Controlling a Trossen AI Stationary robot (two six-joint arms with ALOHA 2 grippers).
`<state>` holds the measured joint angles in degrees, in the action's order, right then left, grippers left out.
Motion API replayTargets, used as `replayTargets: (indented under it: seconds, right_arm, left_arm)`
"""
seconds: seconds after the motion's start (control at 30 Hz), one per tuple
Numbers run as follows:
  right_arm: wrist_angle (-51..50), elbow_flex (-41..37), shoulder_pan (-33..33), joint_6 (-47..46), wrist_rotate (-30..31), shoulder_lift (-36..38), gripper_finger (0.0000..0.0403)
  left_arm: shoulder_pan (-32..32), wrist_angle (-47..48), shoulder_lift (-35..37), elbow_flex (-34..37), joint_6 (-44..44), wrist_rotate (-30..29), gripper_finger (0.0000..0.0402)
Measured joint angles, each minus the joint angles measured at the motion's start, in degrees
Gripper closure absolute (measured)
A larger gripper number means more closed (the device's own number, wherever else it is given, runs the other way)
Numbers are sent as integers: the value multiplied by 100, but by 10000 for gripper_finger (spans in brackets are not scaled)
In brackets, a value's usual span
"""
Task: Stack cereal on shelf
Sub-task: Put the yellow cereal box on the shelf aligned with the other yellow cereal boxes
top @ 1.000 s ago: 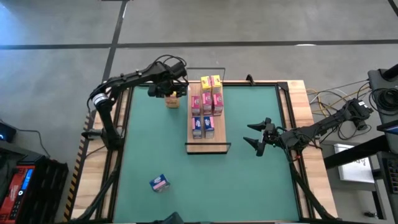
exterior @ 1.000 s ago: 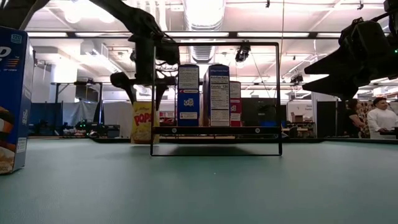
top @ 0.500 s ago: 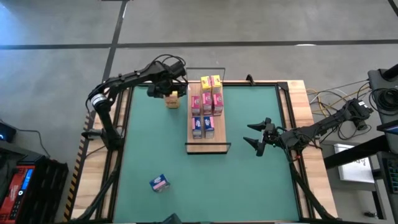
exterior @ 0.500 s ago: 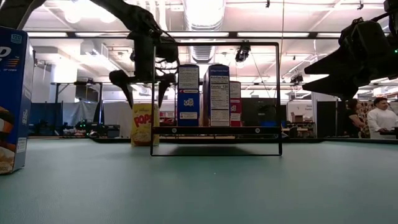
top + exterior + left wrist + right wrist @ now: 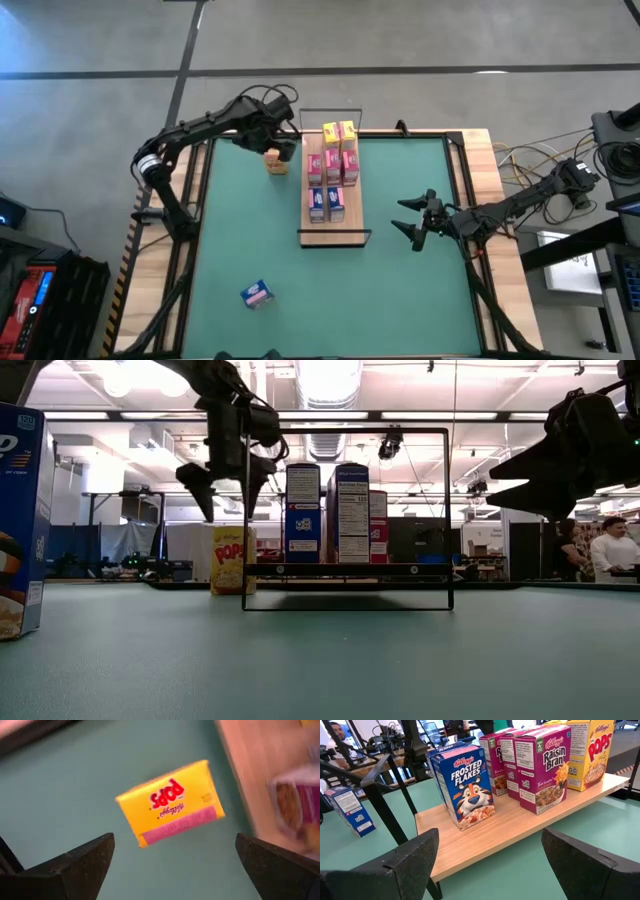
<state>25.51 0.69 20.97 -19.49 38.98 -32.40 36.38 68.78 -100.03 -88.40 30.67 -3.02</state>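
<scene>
High view: the left pincer (image 5: 277, 143) is seen spread wide above a yellow box (image 5: 276, 162) on the green desk (image 5: 400, 290), left of the shelf (image 5: 333, 232) at upper centre. Low view: that box stands upright beside the shelf frame. Right wrist view: the right pincer (image 5: 490, 865) is spread wide, empty.

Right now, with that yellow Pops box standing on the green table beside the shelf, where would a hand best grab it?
Probably from straight above, pinching the two broad printed faces near the top. The yellow Pops box stands upright on the table, apart from the shelf, so its top is free. The left hand hangs open right over it; the wrist view shows the box between its fingers.
</scene>
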Motion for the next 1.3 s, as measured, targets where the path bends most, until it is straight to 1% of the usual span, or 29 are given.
replayTargets:
  seconds: [0.27, 0.33, 0.4, 0.53, 0.67, 0.8, 0.9, 1.07, 1.3]
  right_arm:
    - [1, 0, 0, 0, 0, 0, 62]
    - [1, 0, -1, 0, 1, 0, 62]
    - [1, 0, -1, 0, 2, 0, 62]
    - [-1, 0, 0, 0, 0, 0, 62]
    - [1, 0, -1, 0, 1, 0, 62]
    - [1, 0, 0, 0, 0, 0, 62]
    - [1, 0, -2, 0, 0, 0, 62]
    - [1, 0, 0, 0, 0, 1, 62]
    - [1, 0, 0, 0, 1, 0, 62]
  left_arm:
    - [13, -46, 76, 2, -3086, -94, 3]
    - [13, -63, 61, 2, -3745, -97, 4]
    - [17, -89, 27, 2, -4223, -149, 4]
    - [57, -148, 18, 2, -4826, -427, 4]
    - [81, -214, 18, 2, -5556, -432, 4]
    - [89, -305, -5, 4, -5984, -356, 7]
    - [121, -342, -101, 4, -6163, -337, 20]
    - [154, -349, -342, 11, -6217, -227, 56]
    - [166, -406, -563, 11, -6210, -217, 115]
